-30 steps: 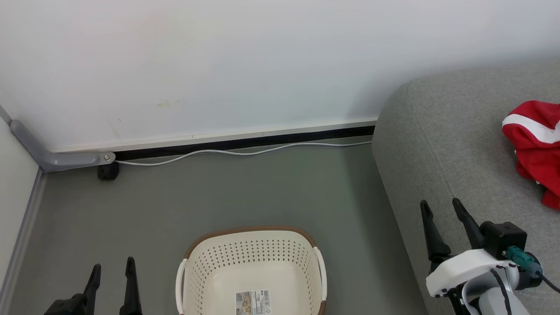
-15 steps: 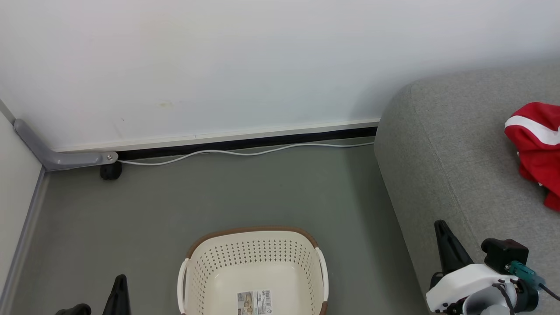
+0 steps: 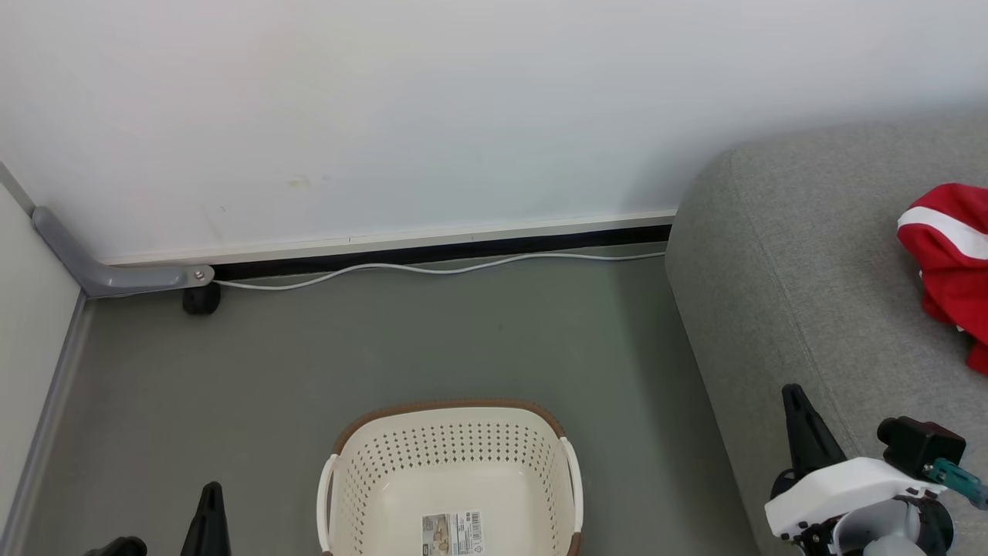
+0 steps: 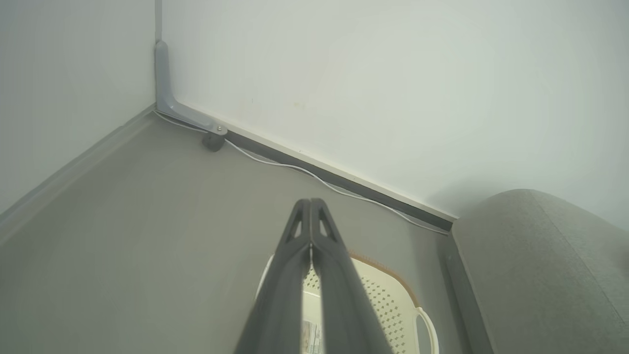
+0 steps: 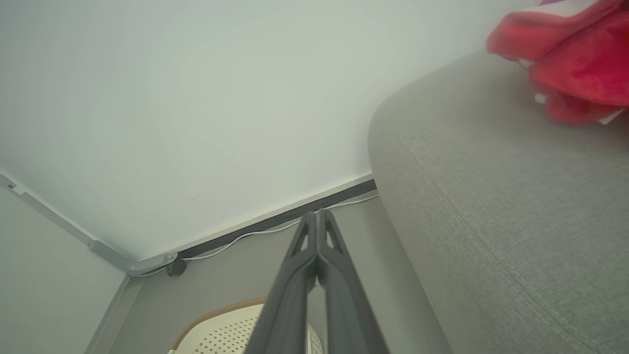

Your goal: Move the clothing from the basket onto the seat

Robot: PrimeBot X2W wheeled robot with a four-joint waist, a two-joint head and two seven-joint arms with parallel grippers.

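The red clothing (image 3: 951, 266) with a white stripe lies bunched on the grey seat (image 3: 803, 262) at the right edge; the right wrist view has the clothing (image 5: 570, 59) at its top right. The cream basket (image 3: 451, 479) with a brown rim stands on the floor at bottom centre, holding only a paper label (image 3: 453, 533). My left gripper (image 3: 208, 494) is shut at the lower left, left of the basket, fingertips together in the left wrist view (image 4: 310, 201). My right gripper (image 3: 793, 395) is shut over the seat's front part, holding nothing, tips closed (image 5: 316, 212).
A white wall with a dark skirting strip runs along the back. A white cable (image 3: 432, 269) lies on the grey floor beside it. A grey bracket with a black foot (image 3: 201, 300) sits in the left corner. Open floor lies between basket and wall.
Both grippers have gone from open to shut and dropped lower in the head view. The camera has shifted slightly; the basket and clothing have stayed put.
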